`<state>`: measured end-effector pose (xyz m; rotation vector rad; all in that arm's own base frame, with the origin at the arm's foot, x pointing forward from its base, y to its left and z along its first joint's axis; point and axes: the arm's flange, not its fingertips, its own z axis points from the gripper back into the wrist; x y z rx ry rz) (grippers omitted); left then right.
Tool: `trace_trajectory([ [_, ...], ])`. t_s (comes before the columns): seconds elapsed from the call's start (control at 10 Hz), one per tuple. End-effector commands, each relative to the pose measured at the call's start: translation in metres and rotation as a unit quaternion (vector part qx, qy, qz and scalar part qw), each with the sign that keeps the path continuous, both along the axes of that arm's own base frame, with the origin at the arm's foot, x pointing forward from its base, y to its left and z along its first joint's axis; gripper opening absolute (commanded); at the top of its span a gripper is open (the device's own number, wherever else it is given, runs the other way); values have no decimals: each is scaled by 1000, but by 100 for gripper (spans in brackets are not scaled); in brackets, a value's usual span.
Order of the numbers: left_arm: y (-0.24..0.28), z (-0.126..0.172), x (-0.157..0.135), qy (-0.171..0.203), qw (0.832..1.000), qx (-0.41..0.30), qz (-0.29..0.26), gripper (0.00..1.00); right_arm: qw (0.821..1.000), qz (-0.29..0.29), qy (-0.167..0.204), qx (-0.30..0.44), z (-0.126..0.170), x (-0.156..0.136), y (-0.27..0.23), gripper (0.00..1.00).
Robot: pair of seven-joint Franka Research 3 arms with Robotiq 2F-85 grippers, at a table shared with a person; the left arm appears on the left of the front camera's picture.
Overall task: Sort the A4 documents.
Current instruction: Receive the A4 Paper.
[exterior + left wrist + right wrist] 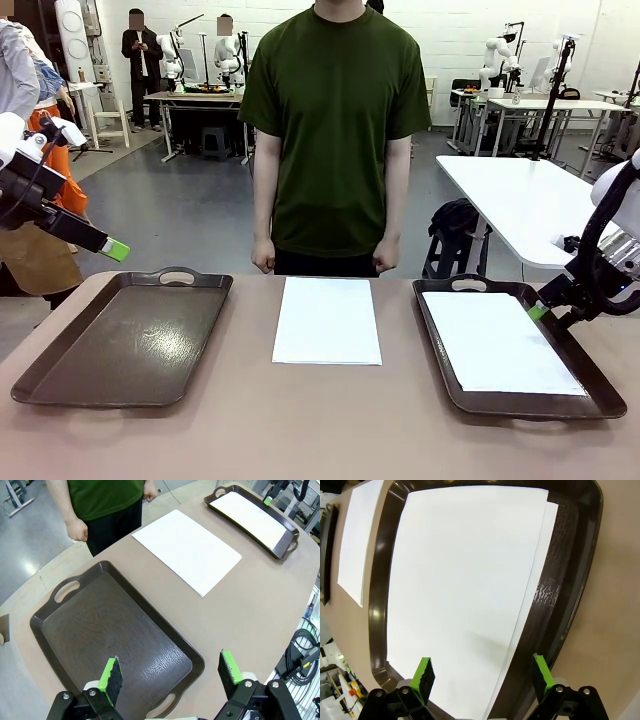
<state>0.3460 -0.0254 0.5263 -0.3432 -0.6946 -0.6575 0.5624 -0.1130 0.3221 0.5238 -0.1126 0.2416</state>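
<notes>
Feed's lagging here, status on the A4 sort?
Left claw open above the left tray. Right claw open over stacked A4 sheets in the right tray. One A4 sheet flat between the trays. Person's hands at far edge, clear of it.

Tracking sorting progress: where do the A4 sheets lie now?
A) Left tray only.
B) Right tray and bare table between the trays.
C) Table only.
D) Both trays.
B: white sheets lie in the right tray, one more sheet rests on the table between the trays, and the left tray holds none.

Hovered with right gripper spread above two offset A4 documents in dark tray. Saw another sheet beside it, on table.
</notes>
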Motion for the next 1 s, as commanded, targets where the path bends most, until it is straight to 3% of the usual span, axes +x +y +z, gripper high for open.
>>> trace_trajectory([
  [0.0,3,-2,1,-4,1000,-3,-9,100,1000,-1,-4,6,0,0,1,100],
  [0.6,3,-2,1,-4,1000,-3,-9,100,1000,0,0,0,0,0,0,100],
  [0.8,3,-2,1,-4,1000,-3,-9,100,982,58,-176,-21,68,-19,-2,100],
  [0.9,3,-2,1,-4,1000,-3,-9,100,967,87,-240,-16,97,-31,4,100],
])
